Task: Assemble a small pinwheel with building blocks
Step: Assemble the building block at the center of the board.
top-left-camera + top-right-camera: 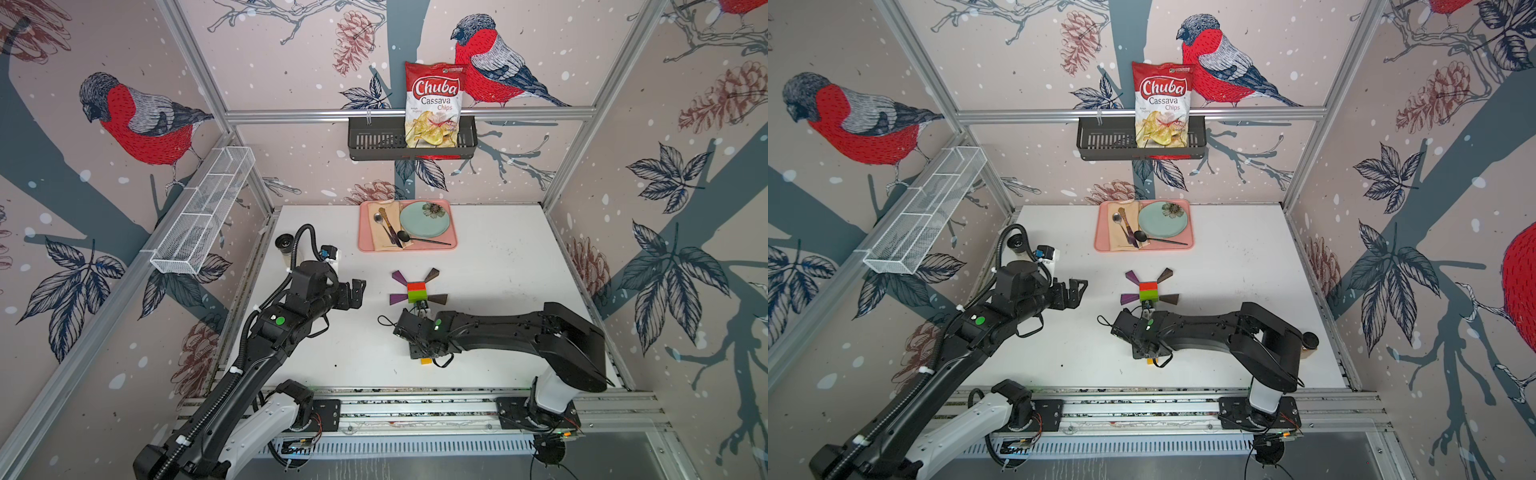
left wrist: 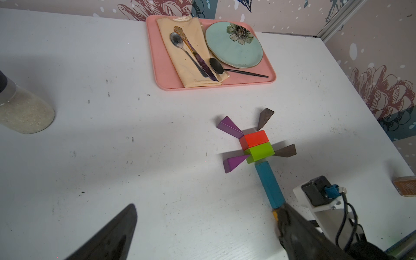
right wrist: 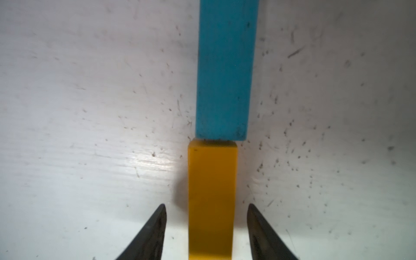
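Note:
The pinwheel lies flat mid-table in both top views. In the left wrist view its red block and green block form the hub, with purple wedges and dark brown wedges fanned around it and the blue bar as stem. In the right wrist view the yellow bar butts end to end against the blue bar. My right gripper is open, its fingers standing clear on either side of the yellow bar. My left gripper is open, left of the pinwheel, holding nothing.
A pink tray with a plate, napkin and cutlery sits at the back. Black-lidded jars stand at far left and near the right wall. A chips bag rests in a wall basket; a wire basket hangs left.

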